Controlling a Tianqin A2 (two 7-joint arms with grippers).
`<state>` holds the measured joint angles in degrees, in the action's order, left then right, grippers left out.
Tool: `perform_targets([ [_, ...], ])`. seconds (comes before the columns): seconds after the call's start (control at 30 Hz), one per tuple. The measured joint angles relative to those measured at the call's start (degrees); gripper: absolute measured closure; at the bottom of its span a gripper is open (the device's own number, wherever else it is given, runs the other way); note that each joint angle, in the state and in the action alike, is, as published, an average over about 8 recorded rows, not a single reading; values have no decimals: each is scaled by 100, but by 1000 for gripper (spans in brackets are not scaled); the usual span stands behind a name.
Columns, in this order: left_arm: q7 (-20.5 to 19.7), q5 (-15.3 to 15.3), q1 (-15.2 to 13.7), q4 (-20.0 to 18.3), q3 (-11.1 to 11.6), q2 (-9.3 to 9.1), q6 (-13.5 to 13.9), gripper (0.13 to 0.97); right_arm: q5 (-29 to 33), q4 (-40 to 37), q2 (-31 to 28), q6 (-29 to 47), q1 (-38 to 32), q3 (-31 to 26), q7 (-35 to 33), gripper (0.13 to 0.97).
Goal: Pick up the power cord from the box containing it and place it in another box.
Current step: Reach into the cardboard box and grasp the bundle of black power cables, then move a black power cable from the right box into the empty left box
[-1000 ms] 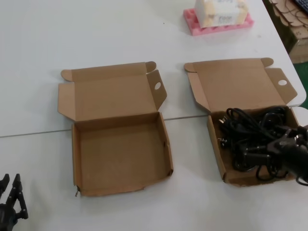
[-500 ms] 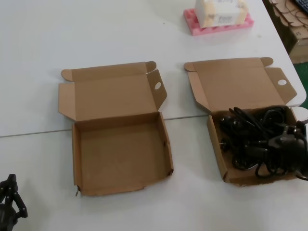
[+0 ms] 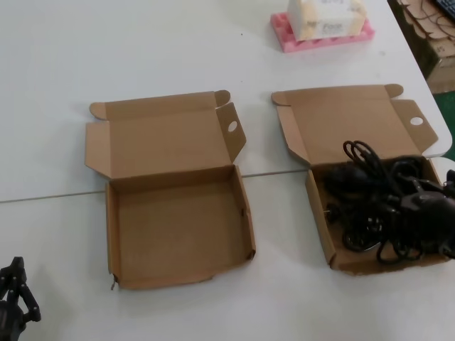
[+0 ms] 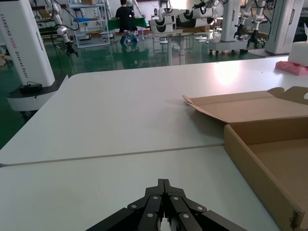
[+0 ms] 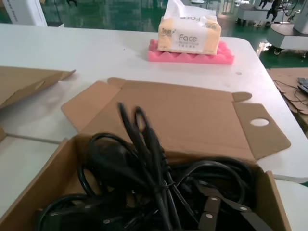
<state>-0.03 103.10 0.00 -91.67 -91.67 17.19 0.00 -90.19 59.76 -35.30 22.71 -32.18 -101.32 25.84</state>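
The box containing it (image 3: 321, 226) lies open at the right, full of tangled black cables. My right gripper (image 3: 421, 211) is down among them, closing on the power cord (image 3: 360, 158), a tied bundle whose loops rise above the pile and over the lid. In the right wrist view that power cord (image 5: 144, 139) stands up between the fingers (image 5: 211, 211) of the right gripper (image 5: 166, 214). Another box (image 3: 167, 277), with a ragged front wall, sits open at the left with nothing in it. My left gripper (image 3: 14, 288) rests shut at the near left corner, and the left gripper (image 4: 163, 183) hangs over bare table.
A tissue pack on pink foam (image 3: 323, 25) stands at the far right of the white table (image 3: 142, 50). The table's right edge (image 3: 441, 106) runs close beside the cable box. Cardboard pieces (image 3: 426, 28) lie beyond it. Both lids lie folded back.
The cord bundle has lifted, its loops now standing higher against the lid. The right gripper has shifted slightly. The left gripper held still.
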Motion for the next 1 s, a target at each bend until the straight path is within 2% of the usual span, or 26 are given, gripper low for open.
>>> perform_targets([
  [0.1, 0, 0, 0, 0, 0, 0, 0, 934, -2, 47, 0, 39, 46, 78, 0, 584],
  [0.13, 0, 0, 0, 0, 0, 0, 0, 934, -1, 64, 0, 48, 63, 97, 0, 584],
  [0.4, 0, 0, 0, 0, 0, 0, 0, 934, 1, 239, -14, 96, 228, 227, 0, 790],
  [0.53, 0, 0, 0, 0, 0, 0, 0, 934, -11, 428, -50, 182, 372, 399, 0, 790],
  [0.7, 0, 0, 0, 0, 0, 0, 0, 934, -28, 714, -84, 305, 589, 728, 0, 835],
  [1.0, 0, 0, 0, 0, 0, 0, 0, 934, -111, 1920, 170, 915, 1188, 1822, 0, 866],
])
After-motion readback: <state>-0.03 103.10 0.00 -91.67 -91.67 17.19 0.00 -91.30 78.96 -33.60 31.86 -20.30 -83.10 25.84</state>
